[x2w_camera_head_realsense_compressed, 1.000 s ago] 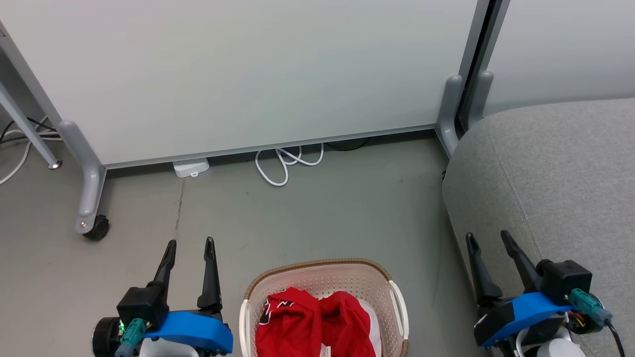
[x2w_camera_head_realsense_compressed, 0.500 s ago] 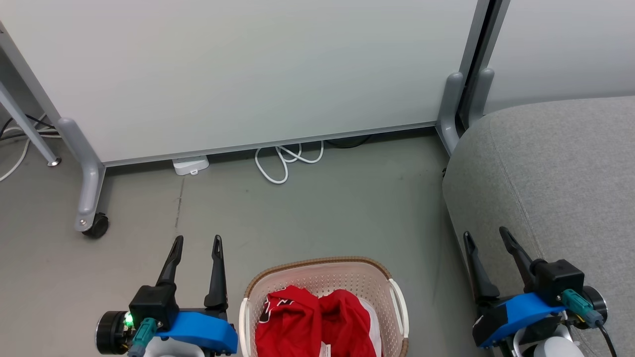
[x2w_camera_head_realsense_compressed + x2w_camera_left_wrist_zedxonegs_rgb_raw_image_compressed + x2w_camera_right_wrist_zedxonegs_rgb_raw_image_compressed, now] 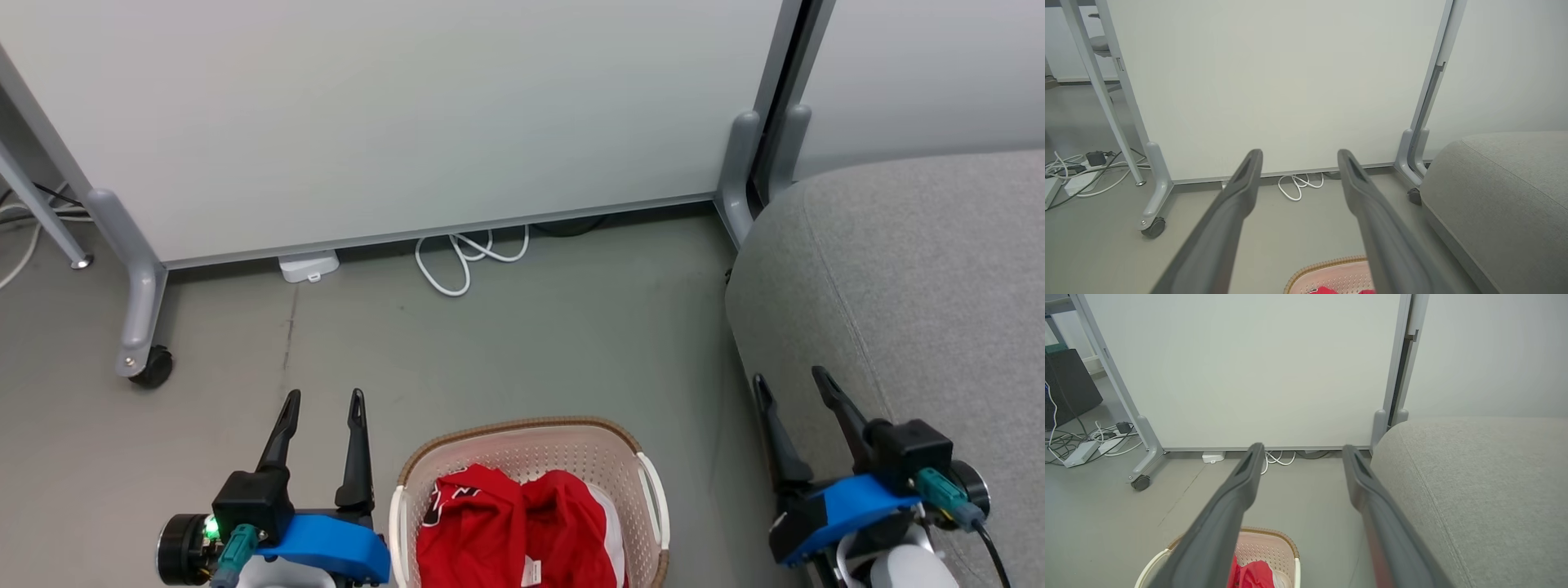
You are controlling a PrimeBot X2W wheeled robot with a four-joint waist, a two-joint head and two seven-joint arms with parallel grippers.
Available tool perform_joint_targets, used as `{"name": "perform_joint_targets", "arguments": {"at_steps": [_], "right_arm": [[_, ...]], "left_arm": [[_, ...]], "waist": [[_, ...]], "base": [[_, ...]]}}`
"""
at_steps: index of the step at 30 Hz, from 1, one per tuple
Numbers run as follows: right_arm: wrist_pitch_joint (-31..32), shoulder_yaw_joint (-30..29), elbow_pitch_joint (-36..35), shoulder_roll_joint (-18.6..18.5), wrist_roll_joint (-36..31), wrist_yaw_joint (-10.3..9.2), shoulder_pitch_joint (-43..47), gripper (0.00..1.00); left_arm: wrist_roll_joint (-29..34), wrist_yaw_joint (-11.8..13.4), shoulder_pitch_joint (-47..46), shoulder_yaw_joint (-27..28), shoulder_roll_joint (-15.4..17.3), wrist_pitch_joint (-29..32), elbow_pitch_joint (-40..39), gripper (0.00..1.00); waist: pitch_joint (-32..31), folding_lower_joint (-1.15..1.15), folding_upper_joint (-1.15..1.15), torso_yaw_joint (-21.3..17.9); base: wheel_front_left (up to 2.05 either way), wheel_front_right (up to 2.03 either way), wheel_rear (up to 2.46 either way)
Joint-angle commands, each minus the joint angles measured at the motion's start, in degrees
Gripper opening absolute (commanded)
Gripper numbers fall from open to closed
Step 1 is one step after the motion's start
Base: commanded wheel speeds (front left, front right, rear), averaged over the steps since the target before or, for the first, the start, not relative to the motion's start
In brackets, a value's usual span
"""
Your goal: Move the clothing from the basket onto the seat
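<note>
One basket [image 3: 522, 425] sits on the grey floor [image 3: 571, 343] at the bottom centre of my head view. It is cream and perforated, with a brown rim and two white side handles. The clothing [image 3: 506, 523] is inside it as a red heap with two humps. I see one small white label on it, but I cannot count the separate garments. Some white fabric shows at the heap's right edge.

One seat [image 3: 914, 278], grey and rounded, is to the right of the basket with a strip of floor between them. Nothing red lies on it.

I see two grippers, each with two dark fingers. The left gripper [image 3: 325, 398] hangs over bare floor just left of the basket, its fingers spread wide and holding nothing. The right gripper [image 3: 789, 377] is at the seat's near edge, also spread wide and holding nothing. I cannot tell whether it touches the upholstery.

Behind stand two pale partition panels [image 3: 408, 122] side by side. One black caster [image 3: 152, 367] shows at the left foot. One looped white cable [image 3: 457, 265] and one small white box [image 3: 308, 266] lie at the base.
</note>
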Motion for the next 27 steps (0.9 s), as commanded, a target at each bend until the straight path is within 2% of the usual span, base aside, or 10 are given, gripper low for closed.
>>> {"name": "perform_joint_targets", "arguments": {"at_steps": [1, 10, 19, 27], "right_arm": [[0.04, 0.45, -0.54, -0.32, 0.05, 0.03, -1.4, 1.0], [-0.51, 3.53, -2.61, -0.3, 0.72, 0.03, -6.24, 1.0], [-1.74, 5.96, -5.08, -0.25, 2.21, 0.03, -12.79, 1.0], [-3.29, 8.51, -5.33, -0.25, 4.26, 0.03, -16.38, 1.0]], "left_arm": [[-0.13, 0.1, -0.26, 0.3, -0.09, -0.28, 0.11, 1.0], [-0.4, -0.81, -3.69, -0.31, -0.08, -0.23, 4.17, 1.0], [-1.41, -2.08, -12.32, -1.97, 0.0, 1.38, 14.38, 1.0], [-1.74, -1.85, -20.24, -2.46, 0.2, 4.17, 25.67, 1.0]], "waist": [[1.14, 0.0, 0.0, -0.95], [10.01, 0.0, 0.0, -5.97], [22.27, 0.0, 0.0, -10.91], [30.78, 0.0, 0.0, -14.78]], "base": [[0.0, 0.0, 0.0], [0.0, 0.0, 0.0], [0.0, 0.0, 0.0], [0.0, 0.0, 0.0]]}}
